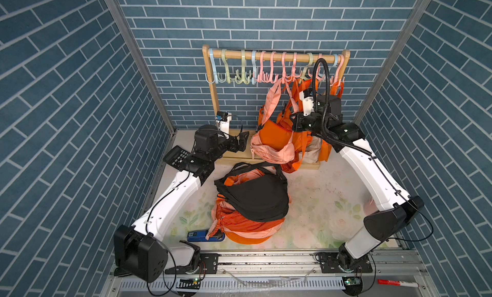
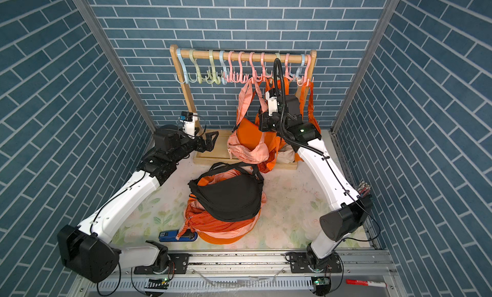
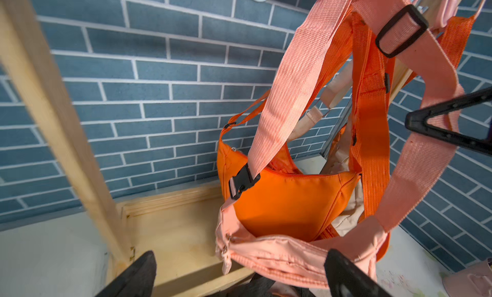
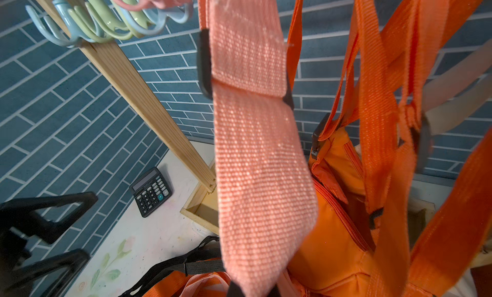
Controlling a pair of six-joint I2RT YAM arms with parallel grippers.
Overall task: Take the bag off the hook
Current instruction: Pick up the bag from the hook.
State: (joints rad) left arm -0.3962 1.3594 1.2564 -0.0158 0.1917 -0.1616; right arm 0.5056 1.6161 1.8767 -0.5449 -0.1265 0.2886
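Lower centre: blue stapler (image 1: 206, 235) on tabletop (image 1: 319, 215), just beside bag pile (image 1: 253, 199). Mid-left: L tool (image 1: 241, 142) jaws wide, holding nothing, near pink bag (image 1: 274, 152). R tool (image 4: 251, 291) clamped on pink strap (image 4: 261, 162). Pink bag hangs off pink hook (image 1: 283, 66), upper centre, on wooden rack (image 1: 214, 96).

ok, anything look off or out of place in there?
Three stray office items. A blue stapler lies partly under the heap of bags at the table front; a calculator sits near the rack foot; a red marker lies off the table, beyond the front rail.
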